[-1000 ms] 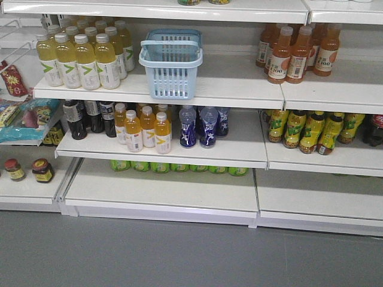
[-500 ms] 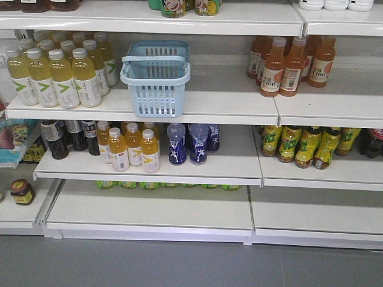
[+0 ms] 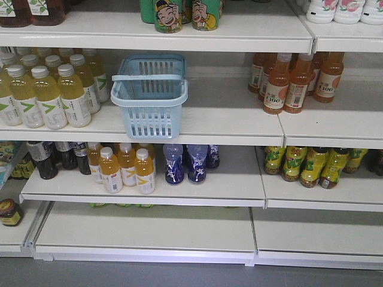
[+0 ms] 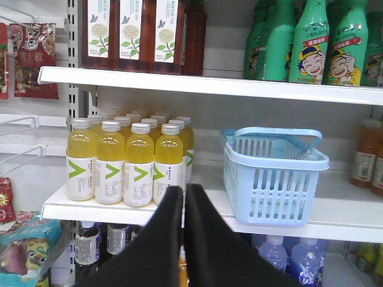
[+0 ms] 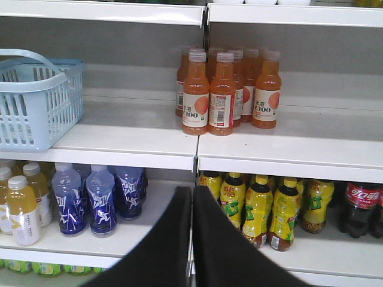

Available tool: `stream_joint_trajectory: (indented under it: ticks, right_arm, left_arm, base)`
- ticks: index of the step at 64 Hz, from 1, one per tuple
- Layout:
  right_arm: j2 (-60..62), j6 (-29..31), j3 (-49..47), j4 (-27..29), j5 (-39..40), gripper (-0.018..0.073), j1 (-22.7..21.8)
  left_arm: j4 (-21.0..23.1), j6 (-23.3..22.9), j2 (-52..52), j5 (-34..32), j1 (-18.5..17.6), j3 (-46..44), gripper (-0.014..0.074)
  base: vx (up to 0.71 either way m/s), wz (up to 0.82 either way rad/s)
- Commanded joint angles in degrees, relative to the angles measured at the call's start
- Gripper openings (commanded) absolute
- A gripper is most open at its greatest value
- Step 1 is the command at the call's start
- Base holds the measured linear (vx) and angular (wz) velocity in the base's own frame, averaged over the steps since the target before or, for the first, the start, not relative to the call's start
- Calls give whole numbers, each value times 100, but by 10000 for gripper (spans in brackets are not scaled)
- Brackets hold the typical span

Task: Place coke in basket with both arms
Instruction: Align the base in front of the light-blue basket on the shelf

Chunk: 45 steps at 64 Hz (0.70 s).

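The light blue basket (image 3: 149, 95) stands on the middle shelf, handle laid across its top; it also shows in the left wrist view (image 4: 272, 173) and at the left edge of the right wrist view (image 5: 36, 101). The coke (image 5: 361, 206), dark with a red label, stands on the lower shelf at the far right of the right wrist view. My left gripper (image 4: 184, 194) is shut and empty, in front of the shelf edge left of the basket. My right gripper (image 5: 192, 194) is shut and empty, in front of the lower shelf, well left of the coke.
Yellow drink bottles (image 3: 51, 92) stand left of the basket, orange juice bottles (image 3: 293, 81) to its right. Below are orange-yellow bottles (image 3: 122, 167), blue bottles (image 3: 185, 161), dark white-labelled bottles (image 3: 45, 156) and yellow-labelled tea bottles (image 5: 263, 206). Green bottles (image 4: 311, 39) stand mid-way along the top shelf.
The front view has tilted upward and shifted; the shelves and basket sit lower in the frame and the top shelf's bottles have come into view.
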<state>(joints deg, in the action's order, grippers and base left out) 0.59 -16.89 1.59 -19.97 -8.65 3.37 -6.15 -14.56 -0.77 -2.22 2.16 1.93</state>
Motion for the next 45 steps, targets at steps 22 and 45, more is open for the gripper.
stream_joint_trajectory:
  ticks: [22, 45]
  right_arm:
    - [76, 37, 37, -81, 380, -5, -39]
    - [76, 37, 37, -81, 380, -5, -39]
  left_arm:
    - [50, -47, -77, -455, -45, -185, -6]
    - [50, -47, -77, -455, -45, -185, -6]
  base:
    - [17, -2]
    - [11, -2]
